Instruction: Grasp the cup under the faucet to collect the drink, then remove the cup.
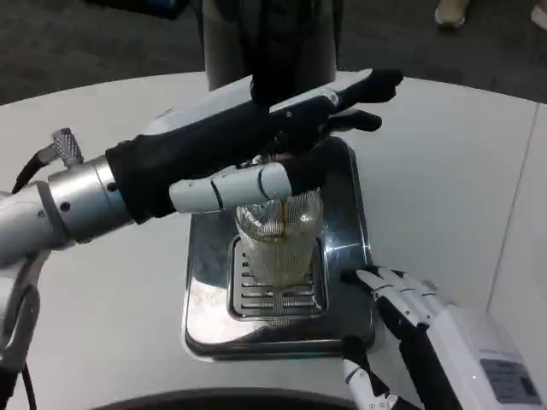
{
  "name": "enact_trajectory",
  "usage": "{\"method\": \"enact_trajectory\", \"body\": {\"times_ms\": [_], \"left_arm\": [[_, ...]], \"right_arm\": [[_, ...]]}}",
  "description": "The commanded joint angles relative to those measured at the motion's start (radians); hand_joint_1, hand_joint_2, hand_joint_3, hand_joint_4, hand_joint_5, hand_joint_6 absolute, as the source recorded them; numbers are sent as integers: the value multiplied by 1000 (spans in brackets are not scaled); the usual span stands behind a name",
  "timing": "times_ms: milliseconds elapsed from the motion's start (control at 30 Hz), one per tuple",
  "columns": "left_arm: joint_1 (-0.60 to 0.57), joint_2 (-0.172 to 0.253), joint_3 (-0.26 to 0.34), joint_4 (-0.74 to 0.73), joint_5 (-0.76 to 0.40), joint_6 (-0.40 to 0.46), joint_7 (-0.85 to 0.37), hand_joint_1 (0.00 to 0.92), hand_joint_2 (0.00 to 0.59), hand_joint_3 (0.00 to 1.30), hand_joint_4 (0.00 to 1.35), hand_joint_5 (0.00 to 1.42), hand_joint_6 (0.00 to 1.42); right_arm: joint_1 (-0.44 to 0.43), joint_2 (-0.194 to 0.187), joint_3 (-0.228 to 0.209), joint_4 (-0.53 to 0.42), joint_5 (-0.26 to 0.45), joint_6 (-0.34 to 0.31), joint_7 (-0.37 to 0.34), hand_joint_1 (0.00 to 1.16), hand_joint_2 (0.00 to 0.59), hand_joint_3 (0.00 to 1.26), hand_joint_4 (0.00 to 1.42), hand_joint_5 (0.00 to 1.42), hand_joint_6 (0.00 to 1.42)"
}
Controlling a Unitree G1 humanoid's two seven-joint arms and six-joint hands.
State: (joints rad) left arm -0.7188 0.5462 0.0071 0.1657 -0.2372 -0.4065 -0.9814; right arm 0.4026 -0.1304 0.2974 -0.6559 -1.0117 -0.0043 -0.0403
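The left hand (pixel 256 141) presses the tap above a ribbed clear cup (pixel 279 235) holding amber drink, while the right hand (pixel 419 320) rests open nearby.

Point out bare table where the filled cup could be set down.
Bare table lies right of the drip tray, beyond the right hand, and front-left of the tray below the left hand. The tray holds the ribbed glass cup on its grate, under the left hand.
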Motion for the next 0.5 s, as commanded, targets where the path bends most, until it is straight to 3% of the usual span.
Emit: {"method": "enact_trajectory", "body": {"times_ms": [33,200,267,500], "left_arm": [[19,41,-38,0,83,-151,-23,0,165,7,0,79,45],[25,67,-42,14,132,-247,17,0,167,0,0,77,41],[25,72,-43,20,133,-255,27,0,167,0,0,76,40],[26,84,-50,21,140,-274,52,0,167,0,0,70,39]], "right_arm": [[6,10,2,11,20,8,2,361,551,180,127,120,160],[-6,22,1,23,34,23,7,356,519,154,107,109,161],[-13,24,2,29,37,27,7,355,517,152,107,109,163],[-66,60,-2,66,77,71,14,388,418,90,65,79,165]]}}
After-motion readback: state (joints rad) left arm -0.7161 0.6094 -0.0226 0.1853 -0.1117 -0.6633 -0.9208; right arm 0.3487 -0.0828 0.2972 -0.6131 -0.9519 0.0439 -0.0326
